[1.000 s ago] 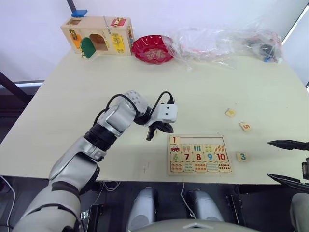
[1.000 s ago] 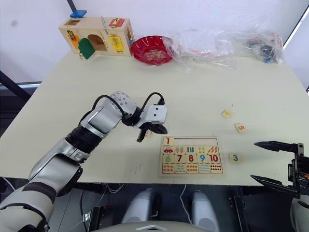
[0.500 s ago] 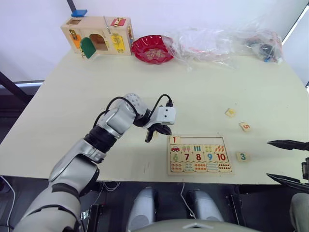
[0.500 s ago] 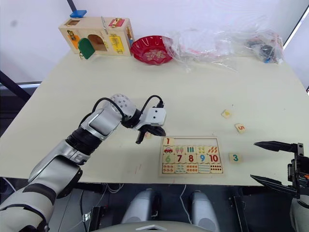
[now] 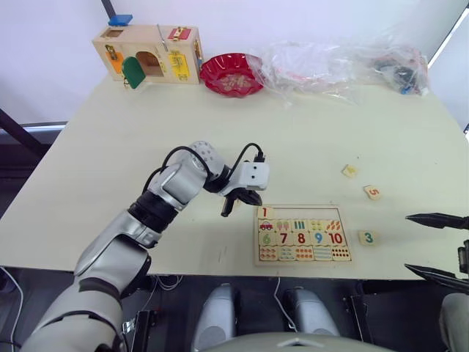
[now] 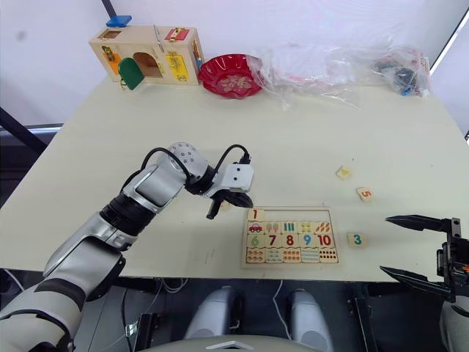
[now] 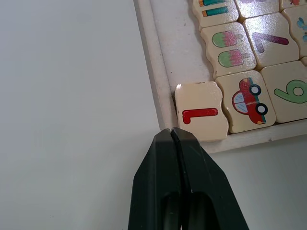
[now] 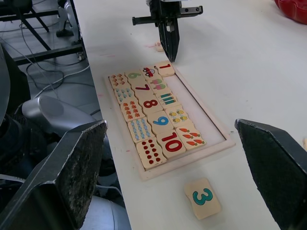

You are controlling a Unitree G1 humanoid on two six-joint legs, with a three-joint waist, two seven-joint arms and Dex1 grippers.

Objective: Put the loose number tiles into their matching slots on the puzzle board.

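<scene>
Comparing with one second ago, the left gripper [image 7: 173,136], fingers pressed together and empty, has edged toward the puzzle board [image 5: 303,234] corner, where tile 1 [image 7: 200,112] sits slightly askew in its slot, while the right gripper [image 6: 418,246] waits spread apart near tile 3 [image 6: 357,239].

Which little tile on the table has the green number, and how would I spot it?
Find the puzzle board near the table's front edge. Just off its right side, apart from it, lies the 3 tile. Its digit is green; the other loose tile behind it shows a red 5.
</scene>
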